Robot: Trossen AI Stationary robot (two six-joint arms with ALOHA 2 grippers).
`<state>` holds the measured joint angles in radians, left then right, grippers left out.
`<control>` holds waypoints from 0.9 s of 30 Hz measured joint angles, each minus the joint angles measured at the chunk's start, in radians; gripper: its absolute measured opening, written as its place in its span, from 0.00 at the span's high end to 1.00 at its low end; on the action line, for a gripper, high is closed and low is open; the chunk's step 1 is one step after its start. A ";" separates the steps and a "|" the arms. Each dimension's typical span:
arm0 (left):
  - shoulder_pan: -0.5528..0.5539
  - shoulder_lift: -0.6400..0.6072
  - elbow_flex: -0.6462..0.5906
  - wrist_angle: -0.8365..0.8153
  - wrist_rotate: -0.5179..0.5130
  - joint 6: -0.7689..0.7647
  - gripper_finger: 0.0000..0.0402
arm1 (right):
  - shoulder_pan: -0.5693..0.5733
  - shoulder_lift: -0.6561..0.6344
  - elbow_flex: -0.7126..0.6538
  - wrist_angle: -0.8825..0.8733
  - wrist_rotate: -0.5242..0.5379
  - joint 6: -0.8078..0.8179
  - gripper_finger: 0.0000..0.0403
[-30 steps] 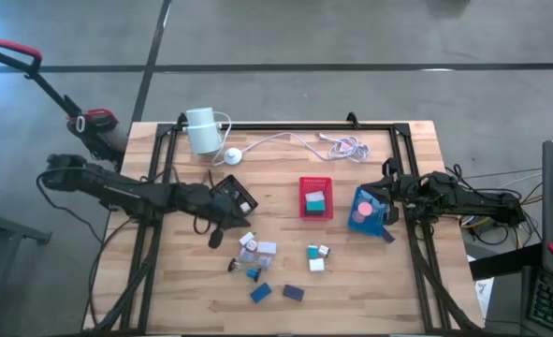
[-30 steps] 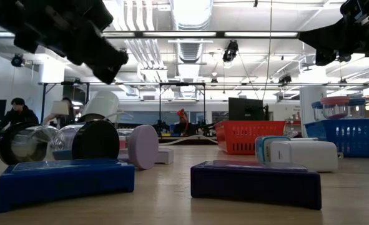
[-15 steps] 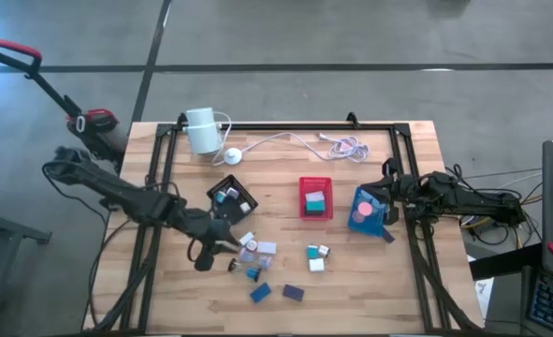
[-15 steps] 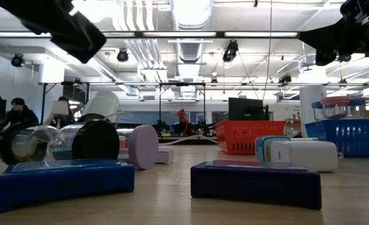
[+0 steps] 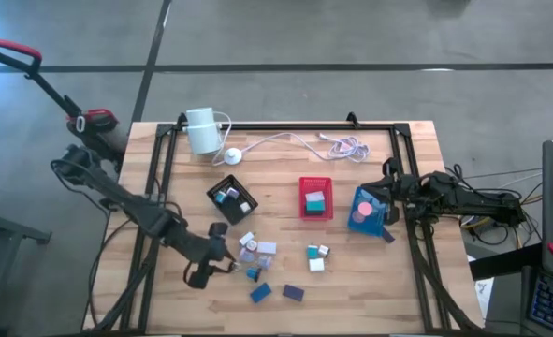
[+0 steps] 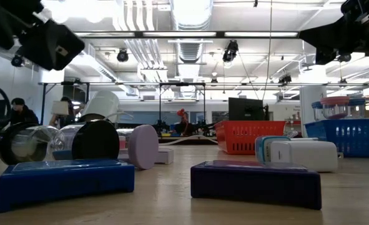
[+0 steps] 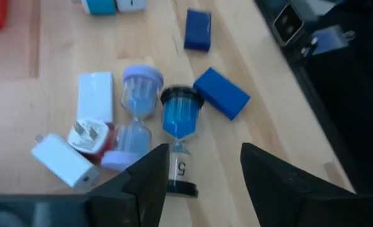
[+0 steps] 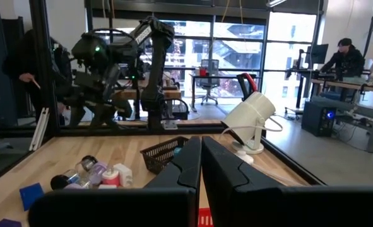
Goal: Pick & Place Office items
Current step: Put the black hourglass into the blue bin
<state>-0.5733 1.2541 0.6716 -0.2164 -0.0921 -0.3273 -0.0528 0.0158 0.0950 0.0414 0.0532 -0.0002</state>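
Note:
Small office items lie in a cluster on the wooden table: a blue sand timer with black ends [image 7: 180, 142], a purple sand timer [image 7: 136, 120], white plug blocks [image 7: 96, 96] and two blue blocks [image 7: 221, 93] [image 7: 197, 29]. More pieces [image 5: 316, 257] lie to the right. My left gripper [image 7: 204, 154] [image 5: 212, 270] hangs open, slanting down over the cluster's left edge, the blue timer's black end between its fingertips, untouched. My right gripper [image 8: 200, 154] is shut and held level above the blue tray [image 5: 368, 211] at the table's right.
A black tray [image 5: 232, 195], a red tray [image 5: 316, 198] and the blue tray hold a few pieces. A white cylinder [image 5: 201, 129] with its cable [image 5: 295, 142] stands at the far edge. Black frame rails [image 5: 159, 187] run along both sides. People sit in the room beyond [image 6: 19, 112].
My left gripper has swung from over the black tray toward the table's near edge, stopping beside the cluster of items. Its fingers have spread apart on the way. The items on the table have kept still.

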 joint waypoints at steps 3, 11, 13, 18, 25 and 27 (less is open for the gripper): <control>-0.023 0.037 0.000 -0.001 -0.017 -0.025 0.49 | 0.000 0.000 0.000 0.000 0.000 0.000 0.98; -0.027 0.146 -0.001 0.058 -0.043 -0.025 0.49 | 0.000 0.001 0.000 0.000 0.000 0.000 0.98; -0.027 0.170 -0.001 0.071 -0.043 -0.011 0.49 | 0.000 0.001 0.000 0.000 0.000 0.000 0.98; -0.027 0.222 0.003 0.074 -0.042 0.016 0.49 | 0.000 0.001 0.000 -0.001 0.000 0.022 0.98; -0.026 0.305 0.035 0.074 -0.042 0.042 0.49 | 0.000 0.001 0.000 -0.001 0.000 0.057 0.98; -0.025 0.327 0.047 0.068 -0.043 0.043 0.49 | 0.000 0.001 0.000 -0.001 0.000 0.062 0.98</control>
<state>-0.5987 1.5816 0.7189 -0.1486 -0.1352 -0.2840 -0.0527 0.0170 0.0948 0.0400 0.0530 0.0614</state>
